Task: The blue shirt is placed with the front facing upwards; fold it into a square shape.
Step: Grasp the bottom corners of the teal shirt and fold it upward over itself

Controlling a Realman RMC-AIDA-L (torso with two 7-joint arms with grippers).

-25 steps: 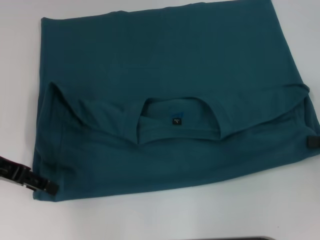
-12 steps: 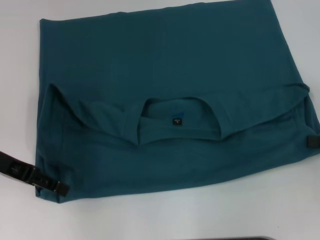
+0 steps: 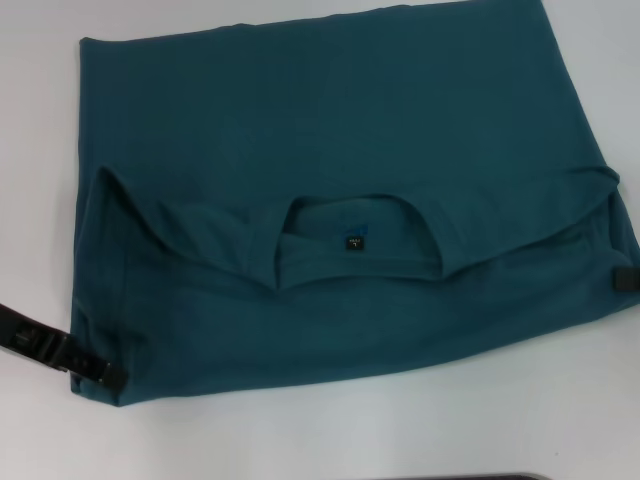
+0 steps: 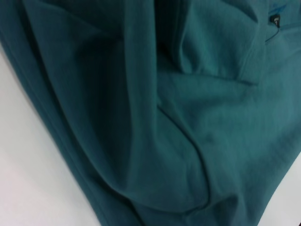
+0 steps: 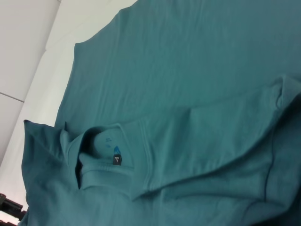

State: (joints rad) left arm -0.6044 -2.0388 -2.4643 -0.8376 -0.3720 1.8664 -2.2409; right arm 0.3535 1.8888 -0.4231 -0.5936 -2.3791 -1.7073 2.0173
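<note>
Plain white table (image 3: pixel 320 430), evenly lit

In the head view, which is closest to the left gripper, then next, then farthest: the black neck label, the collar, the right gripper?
From the left gripper at the shirt's near left corner:
1. Collar, mid-shirt, its left side nearest.
2. Neck label, inside the collar, centre.
3. Right gripper, at the shirt's right edge.

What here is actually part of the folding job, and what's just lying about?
Part of the job:
- the blue shirt, partly folded, collar and neck label showing
- the left gripper at the shirt's near left corner
- the right gripper at its right edge

Just there:
- the white table
- a dark edge at the table's near side
</note>
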